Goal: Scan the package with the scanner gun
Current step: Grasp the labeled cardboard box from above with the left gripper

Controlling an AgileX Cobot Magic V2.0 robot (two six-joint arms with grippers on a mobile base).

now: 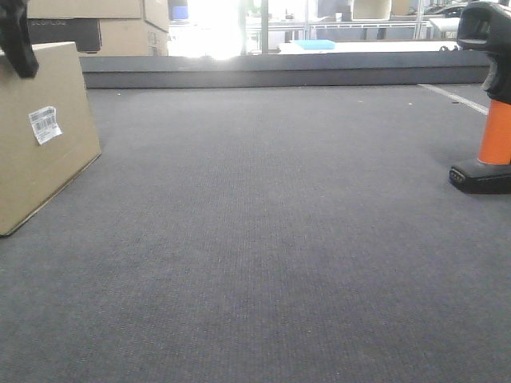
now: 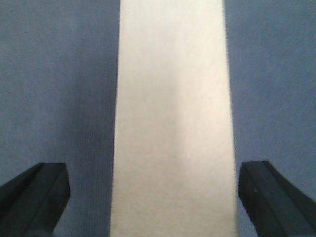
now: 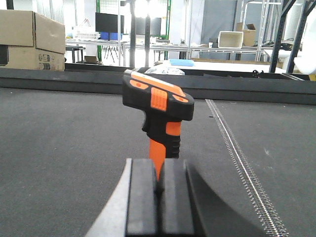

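Left pincer (image 2: 155, 197) released, straddling upper edge of flat tan cardboard package (image 1: 40, 152) standing left on grey bench (image 1: 263, 239). Right pincer (image 3: 158, 202) clenched, empty, facing black-and-orange pistol-shaped scanner gun (image 3: 158, 106) standing right. Risk: pincer advancing unopened, toppling scanner gun.

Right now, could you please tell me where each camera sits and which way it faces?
Front: low, facing forward over the mat; package left, scanner gun right, left hand tip top-left.
Left wrist: above the open left hand, looking down at the package's narrow edge.
Right wrist: behind the shut right hand, facing the scanner gun.
Shared: the scanner gun, front and right wrist.
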